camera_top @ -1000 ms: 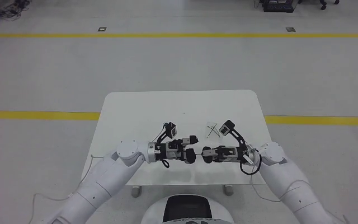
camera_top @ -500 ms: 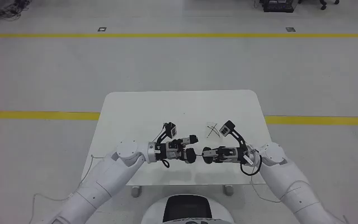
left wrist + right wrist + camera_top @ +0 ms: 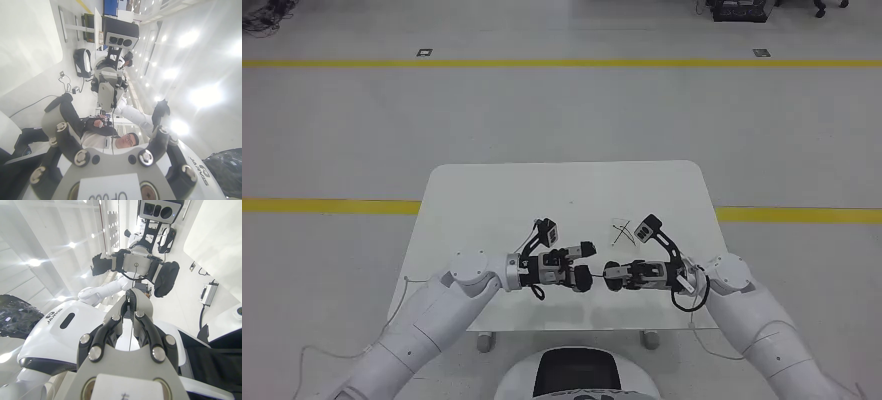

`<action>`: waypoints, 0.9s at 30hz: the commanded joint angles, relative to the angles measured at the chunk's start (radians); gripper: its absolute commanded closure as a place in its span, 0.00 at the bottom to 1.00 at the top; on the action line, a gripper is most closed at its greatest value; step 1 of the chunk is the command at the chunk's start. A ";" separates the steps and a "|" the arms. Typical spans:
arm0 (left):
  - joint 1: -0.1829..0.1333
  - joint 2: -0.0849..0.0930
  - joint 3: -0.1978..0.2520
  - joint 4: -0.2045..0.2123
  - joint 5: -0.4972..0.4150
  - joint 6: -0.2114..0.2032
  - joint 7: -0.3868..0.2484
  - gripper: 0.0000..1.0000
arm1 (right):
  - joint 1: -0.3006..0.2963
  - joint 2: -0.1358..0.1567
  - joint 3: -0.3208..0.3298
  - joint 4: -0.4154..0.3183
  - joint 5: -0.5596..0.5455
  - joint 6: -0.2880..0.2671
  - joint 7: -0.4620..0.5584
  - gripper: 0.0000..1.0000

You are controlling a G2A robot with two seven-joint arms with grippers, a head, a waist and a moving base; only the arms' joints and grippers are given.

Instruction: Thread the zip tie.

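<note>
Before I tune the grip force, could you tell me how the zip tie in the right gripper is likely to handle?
The zip tie looks hair-thin, so it is probably very light. It runs nearly straight from the right gripper toward the left gripper, so it is likely springy, not limp.

We see two arms clad in smooth white shells, the left arm [image 3: 432, 320] and the right arm [image 3: 757, 315]. Each has a rounded joint cap and turns black and grey toward the wrist. A small black camera box [image 3: 546, 232] on a black bracket tops each wrist, and a black cable [image 3: 687, 296] loops beside the right one.

The left pincer [image 3: 113, 100] has a grey base plate studded with silver round-headed screws, black links, and fingers wrapped in black covering. The right pincer [image 3: 130, 298] has pale grey fingers on black links, more silver screws and a white label. The white body shell [image 3: 75, 332] bears a dark logo and a black oval.
</note>
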 commanded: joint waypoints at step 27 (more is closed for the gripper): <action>-0.007 0.004 0.009 0.003 0.001 0.008 -0.018 0.56 | 0.011 0.001 -0.008 -0.003 -0.030 -0.010 -0.019 1.00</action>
